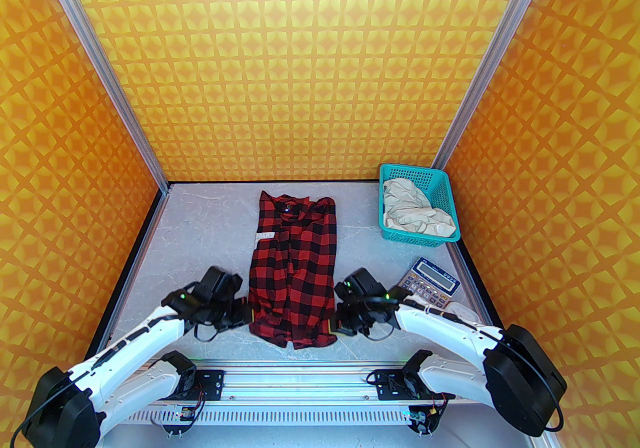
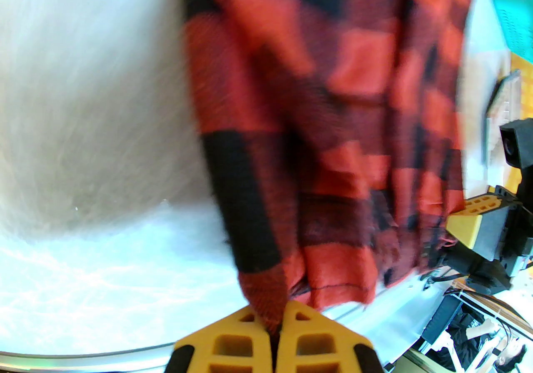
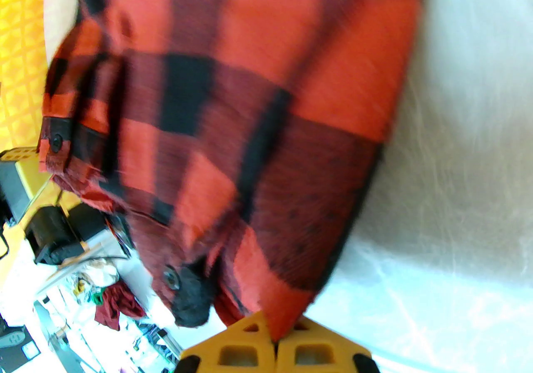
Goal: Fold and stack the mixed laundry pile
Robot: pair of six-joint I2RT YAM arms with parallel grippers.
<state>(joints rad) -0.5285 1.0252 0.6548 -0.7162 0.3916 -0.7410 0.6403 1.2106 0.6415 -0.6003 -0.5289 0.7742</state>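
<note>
Shirt (image 1: pixel 292 266): flat on the table (image 1: pixel 200 236), mid-field, collar far, hem near. Sleeves seemingly folded in, so it makes one long narrow strip.
Left gripper (image 2: pixel 274 323): clenched on the near-left hem corner, cloth nipped tight in the jaws.
Right gripper (image 3: pixel 277 336): clenched on the near-right hem corner, same tight nip, with a buttoned cuff bunched just beside it.
Hem: rumpled between the two grips. Hard to tell through the wrist-view blur whether it is lifted or resting.
Cream garment (image 1: pixel 417 210): crumpled in the basket (image 1: pixel 442 185) at far right, well apart from the shirt, not yet handled.
Calculator (image 1: pixel 429 282): near the right arm, apart from the cloth.
Step in hand: probably raising the hem to carry it toward the collar for a crosswise fold.
Progress: early, with one garment part-folded, the other untouched, and no stack yet.
To do it well: lift both corners together and level. Keep the hem lightly taut between the grips, not stretched. Travel straight away over the shirt body, lay the hem square on the collar line, lower fully, then let go.
Watch for: one corner leading and skewing the fold, loose cuff layers slipping out of the right grip, the far half dragging along the table, the right elbow nudging the calculator.
</note>
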